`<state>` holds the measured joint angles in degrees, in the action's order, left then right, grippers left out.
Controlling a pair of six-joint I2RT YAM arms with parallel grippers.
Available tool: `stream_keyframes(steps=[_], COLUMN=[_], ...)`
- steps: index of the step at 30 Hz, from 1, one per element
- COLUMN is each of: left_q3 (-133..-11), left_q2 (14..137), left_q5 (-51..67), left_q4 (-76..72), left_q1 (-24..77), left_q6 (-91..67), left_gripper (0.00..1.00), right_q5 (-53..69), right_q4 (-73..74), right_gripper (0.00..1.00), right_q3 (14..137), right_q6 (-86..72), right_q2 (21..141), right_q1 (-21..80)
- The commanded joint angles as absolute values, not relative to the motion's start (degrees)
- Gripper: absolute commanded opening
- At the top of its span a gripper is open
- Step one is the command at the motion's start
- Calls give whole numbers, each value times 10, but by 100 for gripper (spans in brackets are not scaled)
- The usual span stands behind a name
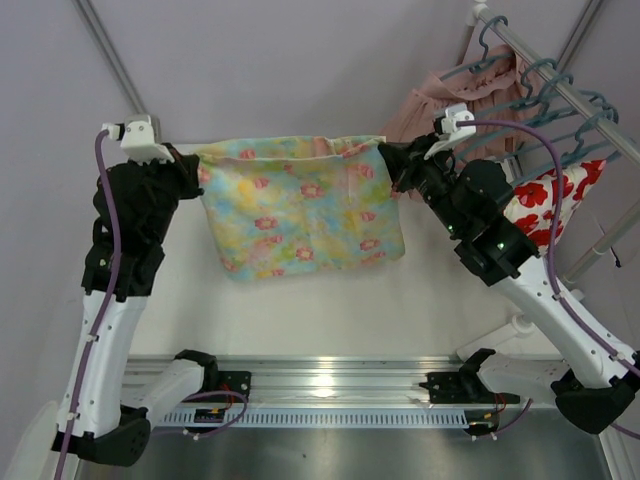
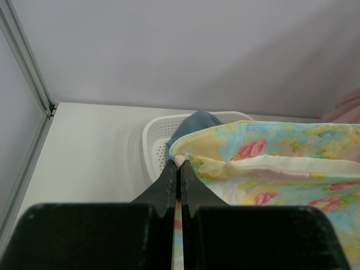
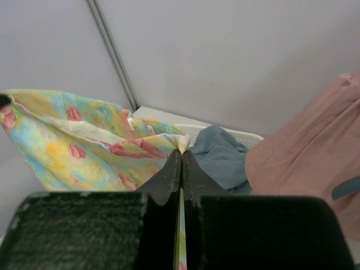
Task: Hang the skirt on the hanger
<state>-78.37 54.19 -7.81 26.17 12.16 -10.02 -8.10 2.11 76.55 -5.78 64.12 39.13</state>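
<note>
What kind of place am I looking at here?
Likely a robot test bench staged as a laundry corner: two arms fixed at a white table, a rail of teal hangers with clothes on the right, a white basket holding blue cloth.

No legible text, labels, brands or numbers anywhere
</note>
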Motion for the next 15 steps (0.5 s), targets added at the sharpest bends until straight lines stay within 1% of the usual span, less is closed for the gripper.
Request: stream_keyframes(steps=[1,4,7,15], left_q3=[-849,-867,-876,-918], left_q2=[549,534,518,483], left_q5=[-83,-83,-76,-21], left_q4=[335,385,441,590], left_q1=[115,115,115,115], left_q6=[-109,-122,-134,-165], left_gripper=[0,0,0,0], right_q5=[-94,-83,-76,-13], right_q4=[61,90,162,311], right_gripper=[0,0,0,0], right_q3=[819,824,835,864], right_q6=[-75,-91,-119,-251], right_q2=[632,612,593,561], right_q1=[387,388,388,411])
